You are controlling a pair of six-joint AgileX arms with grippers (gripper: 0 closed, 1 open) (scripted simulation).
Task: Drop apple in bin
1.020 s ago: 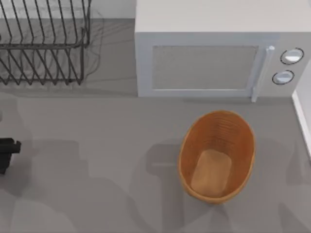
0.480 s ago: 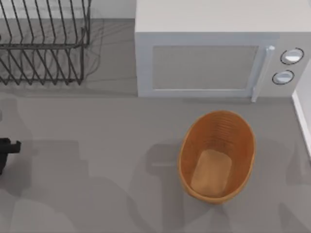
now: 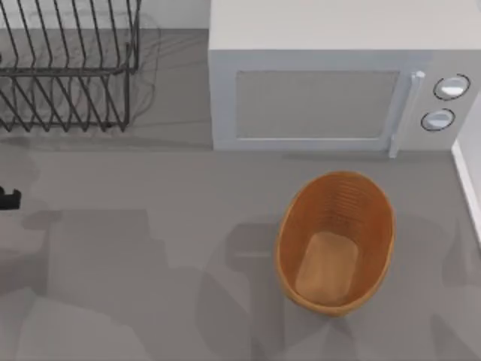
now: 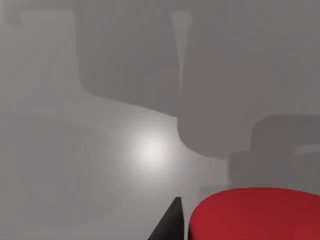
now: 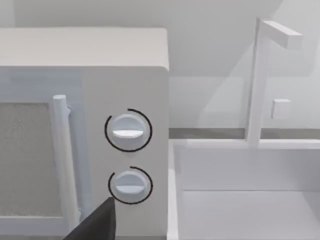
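The left gripper sits at the far left edge of the table in the top view, where a small black part of it pokes into sight just below the black wire rack. From the left wrist camera, the apple looms large and bright red, right beside a dark fingertip that lies against its side (the second finger is out of sight, so whether the gripper is truly pinching the fruit cannot be told). Beneath the apple the grey table surface shows soft shadows and a bright glare spot.

The bin, an orange-brown oval basket with ribbed walls and a lighter flat base, stands on the right half of the table, well apart from the left gripper and the apple. It holds nothing. Just behind it, on the far side, stands a white microwave with its door shut, a vertical handle and two round dials on its right end.

The right arm is parked off the right side. Its wrist camera faces the microwave's dials and a white sink with a tall tap next to it. One dark finger of the right gripper juts into that picture; whether its fingers are spread or pressed together cannot be told.
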